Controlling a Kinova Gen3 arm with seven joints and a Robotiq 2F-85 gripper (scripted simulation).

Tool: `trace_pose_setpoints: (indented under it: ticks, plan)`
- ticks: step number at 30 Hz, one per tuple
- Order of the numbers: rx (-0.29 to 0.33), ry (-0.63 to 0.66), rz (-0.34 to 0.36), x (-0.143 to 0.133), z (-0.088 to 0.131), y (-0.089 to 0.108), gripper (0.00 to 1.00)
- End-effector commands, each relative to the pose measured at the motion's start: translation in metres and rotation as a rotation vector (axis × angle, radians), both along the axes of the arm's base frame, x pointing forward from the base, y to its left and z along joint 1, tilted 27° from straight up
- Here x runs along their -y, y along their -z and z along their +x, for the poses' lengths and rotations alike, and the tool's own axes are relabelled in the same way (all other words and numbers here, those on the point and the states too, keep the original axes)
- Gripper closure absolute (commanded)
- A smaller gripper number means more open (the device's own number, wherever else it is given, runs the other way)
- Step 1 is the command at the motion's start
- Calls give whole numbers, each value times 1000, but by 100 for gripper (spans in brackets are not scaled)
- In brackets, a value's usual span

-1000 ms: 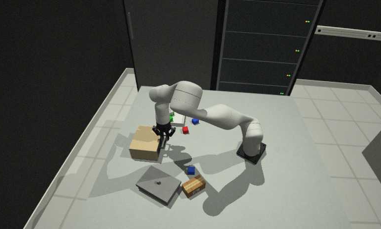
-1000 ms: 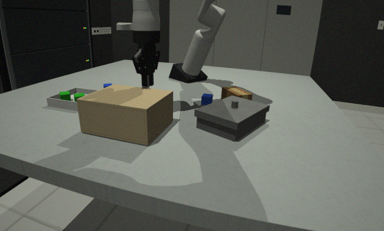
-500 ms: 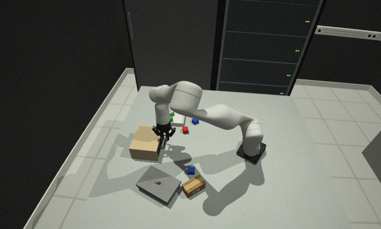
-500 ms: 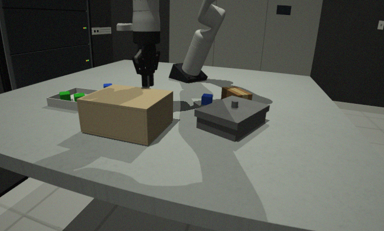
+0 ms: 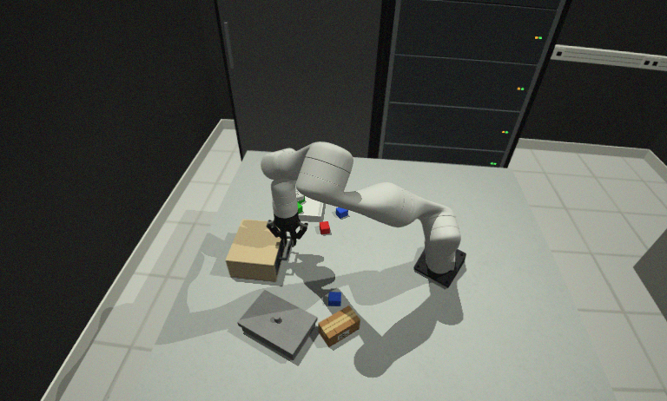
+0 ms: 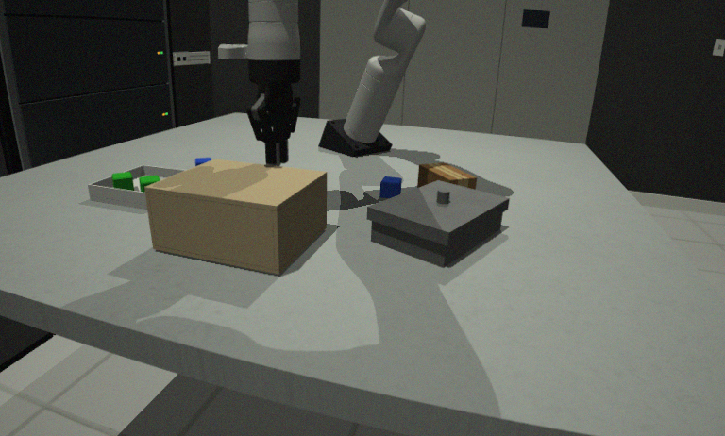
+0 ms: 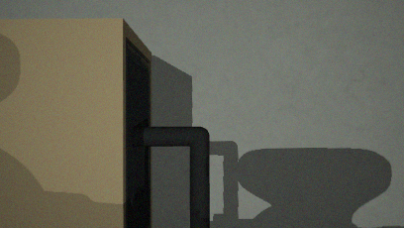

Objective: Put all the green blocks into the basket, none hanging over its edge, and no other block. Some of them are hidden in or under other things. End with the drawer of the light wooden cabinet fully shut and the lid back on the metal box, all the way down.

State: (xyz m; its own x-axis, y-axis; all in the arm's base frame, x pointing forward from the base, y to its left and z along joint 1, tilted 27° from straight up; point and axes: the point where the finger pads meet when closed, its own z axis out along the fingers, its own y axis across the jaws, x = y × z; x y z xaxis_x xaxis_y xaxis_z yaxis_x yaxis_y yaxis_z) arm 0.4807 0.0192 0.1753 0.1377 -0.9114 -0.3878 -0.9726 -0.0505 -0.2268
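My gripper point(image 5: 289, 242) point(image 6: 277, 160) points down at the dark handle point(image 5: 287, 250) point(image 7: 199, 180), its fingers a little apart; contact with the handle cannot be told, and the fingers do not show in the wrist view. The light wooden cabinet point(image 5: 254, 248) point(image 6: 213, 229) has its dark drawer front point(image 7: 136, 89) within the frame, seemingly shut. One green block point(image 5: 300, 207) point(image 6: 149, 182) and another green block point(image 6: 123, 181) are in the white basket point(image 5: 310, 217) point(image 6: 108, 198), partly hidden. The grey lid point(image 5: 281, 333) point(image 6: 425, 210) with its knob lies on the metal box point(image 6: 403, 243).
A red block point(image 5: 324, 227) and a blue block point(image 5: 341, 213) point(image 6: 203, 161) lie near the basket. Another blue block point(image 5: 334, 298) point(image 6: 391, 187) lies beside a brown carton point(image 5: 340, 325) point(image 6: 444, 174), which is close to the metal box.
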Motion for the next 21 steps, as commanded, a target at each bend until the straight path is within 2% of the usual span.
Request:
trace_pose_setpoints:
  ticks: [1,21]
  plan:
    - [10,2,1,1,4,-1,70]
    - [11,1,0,1,6,-1,70]
